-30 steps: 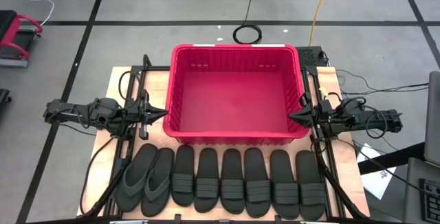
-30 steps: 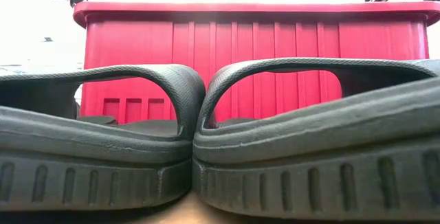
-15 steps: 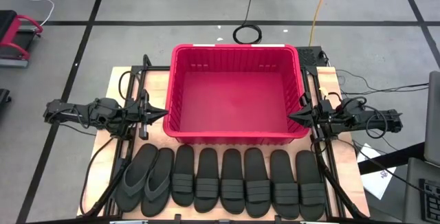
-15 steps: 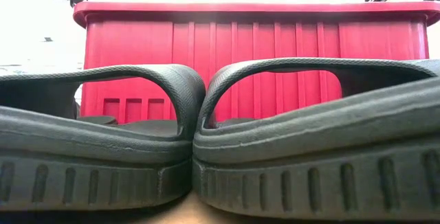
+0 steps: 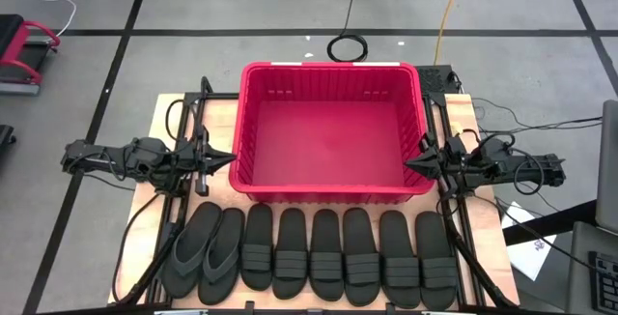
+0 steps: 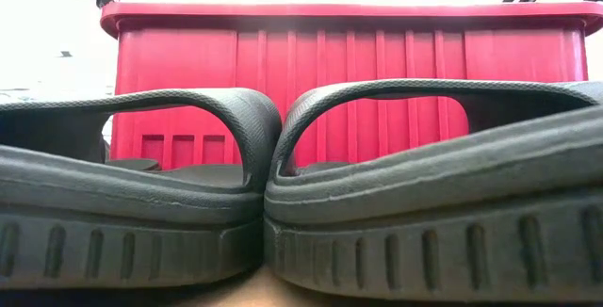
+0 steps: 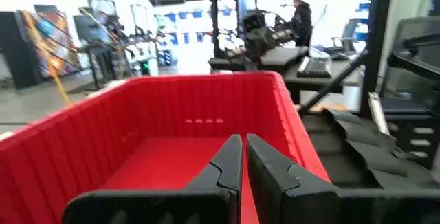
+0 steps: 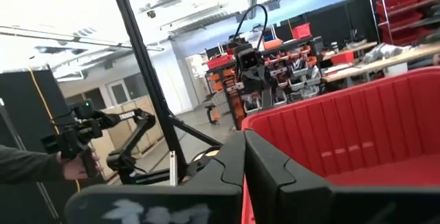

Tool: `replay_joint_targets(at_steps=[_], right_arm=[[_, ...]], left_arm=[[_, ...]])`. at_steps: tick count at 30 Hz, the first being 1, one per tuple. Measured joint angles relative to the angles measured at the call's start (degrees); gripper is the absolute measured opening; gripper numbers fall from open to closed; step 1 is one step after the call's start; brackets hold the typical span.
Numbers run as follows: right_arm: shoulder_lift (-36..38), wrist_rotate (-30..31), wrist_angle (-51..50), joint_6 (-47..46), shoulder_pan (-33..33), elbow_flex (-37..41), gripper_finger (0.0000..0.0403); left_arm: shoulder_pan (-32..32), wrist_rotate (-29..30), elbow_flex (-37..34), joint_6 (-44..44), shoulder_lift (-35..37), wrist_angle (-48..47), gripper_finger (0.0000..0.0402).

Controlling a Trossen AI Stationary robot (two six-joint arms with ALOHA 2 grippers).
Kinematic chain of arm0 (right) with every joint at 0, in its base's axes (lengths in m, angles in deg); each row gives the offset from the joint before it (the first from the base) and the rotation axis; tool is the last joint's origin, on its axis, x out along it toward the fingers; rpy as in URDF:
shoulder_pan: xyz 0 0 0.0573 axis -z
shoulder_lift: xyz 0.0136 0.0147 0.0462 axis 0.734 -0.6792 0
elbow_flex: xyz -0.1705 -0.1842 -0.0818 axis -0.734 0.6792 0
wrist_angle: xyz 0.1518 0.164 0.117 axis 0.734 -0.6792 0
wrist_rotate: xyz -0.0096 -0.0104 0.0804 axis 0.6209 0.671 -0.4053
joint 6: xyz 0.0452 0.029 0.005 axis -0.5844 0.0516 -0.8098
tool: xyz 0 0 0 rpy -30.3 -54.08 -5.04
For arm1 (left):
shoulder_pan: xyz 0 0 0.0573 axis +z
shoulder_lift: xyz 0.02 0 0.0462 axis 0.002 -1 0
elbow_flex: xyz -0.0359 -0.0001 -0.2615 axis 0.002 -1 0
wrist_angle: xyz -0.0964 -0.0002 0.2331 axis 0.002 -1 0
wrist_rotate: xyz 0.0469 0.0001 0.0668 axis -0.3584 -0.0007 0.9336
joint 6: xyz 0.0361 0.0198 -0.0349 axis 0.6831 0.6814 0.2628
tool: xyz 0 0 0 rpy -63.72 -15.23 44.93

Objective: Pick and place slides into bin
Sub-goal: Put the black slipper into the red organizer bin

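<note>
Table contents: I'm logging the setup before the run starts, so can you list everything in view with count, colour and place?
band-strap slides: six, black, side by side along the table's near edge, right of the flip-flops.
flip-flops: two, black, at the left end of that row.
bin: one, red, empty, mid-table behind the row.
table: one, light wood, under everything.
coiled cable: one, black, on the floor beyond the bin.
left claw: shut, empty, at the bin's left wall.
right claw: shut, empty, at the bin's right wall.
</note>
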Motion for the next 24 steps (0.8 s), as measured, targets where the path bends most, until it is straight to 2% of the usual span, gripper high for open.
replay_joint_targets(at_steps=[8,13,17,21,24], right_arm=[[-1.26,0.04,8.75,0.64,0.01,-0.30,0.0001],[-5.73,-0.04,7.32,7.16,0.01,-7.34,0.0014],[-12.19,-1.58,-4.26,11.72,0.01,-19.39,0.0024],[-21.38,-4.07,-25.47,11.69,-0.03,-34.29,0.0025],[-29.24,-8.63,-38.21,8.07,-0.37,-43.99,0.0026]], left_arm=[[0.00,0.37,0.00,-1.91,-0.56,5.14,0.0026],[0.04,0.39,0.00,-7.31,-1.90,13.25,0.0026],[0.04,-0.51,0.00,-8.90,-2.93,18.73,0.0026],[0.04,-3.05,0.02,-12.96,-4.21,22.04,0.0026],[0.04,-3.76,0.02,-14.84,-4.79,23.02,0.0026]])
